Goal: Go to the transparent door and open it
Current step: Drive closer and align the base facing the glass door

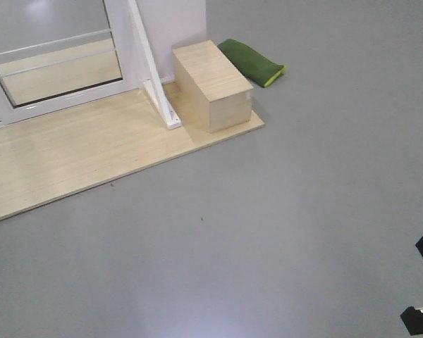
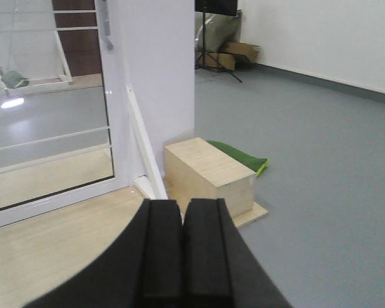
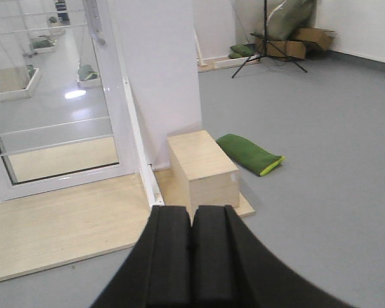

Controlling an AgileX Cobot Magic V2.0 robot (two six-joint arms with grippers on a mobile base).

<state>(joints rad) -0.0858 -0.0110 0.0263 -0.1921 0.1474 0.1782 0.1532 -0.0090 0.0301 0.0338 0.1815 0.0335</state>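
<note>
The transparent door [image 2: 48,138] is a clear glass panel in a white frame with thin white horizontal bars. It stands at the far left, on the back of a wooden platform. Its grey metal handle [image 2: 105,29] runs along the right edge, up high. In the right wrist view the door [image 3: 58,122] and its handle [image 3: 94,22] also lie ahead and to the left. The front view takes in only the door's lower part [image 1: 56,42]. My left gripper [image 2: 183,206] is shut on nothing, well short of the door. The right gripper [image 3: 192,213] is likewise shut and empty.
A light wooden platform [image 1: 70,155] lies on the grey floor before the door. A white slanted brace [image 1: 155,84] and a white wall panel [image 2: 157,70] stand right of the door. A wooden box [image 1: 213,84] and a green cushion [image 1: 252,62] lie further right. A tripod and cardboard boxes [image 3: 289,42] stand far back.
</note>
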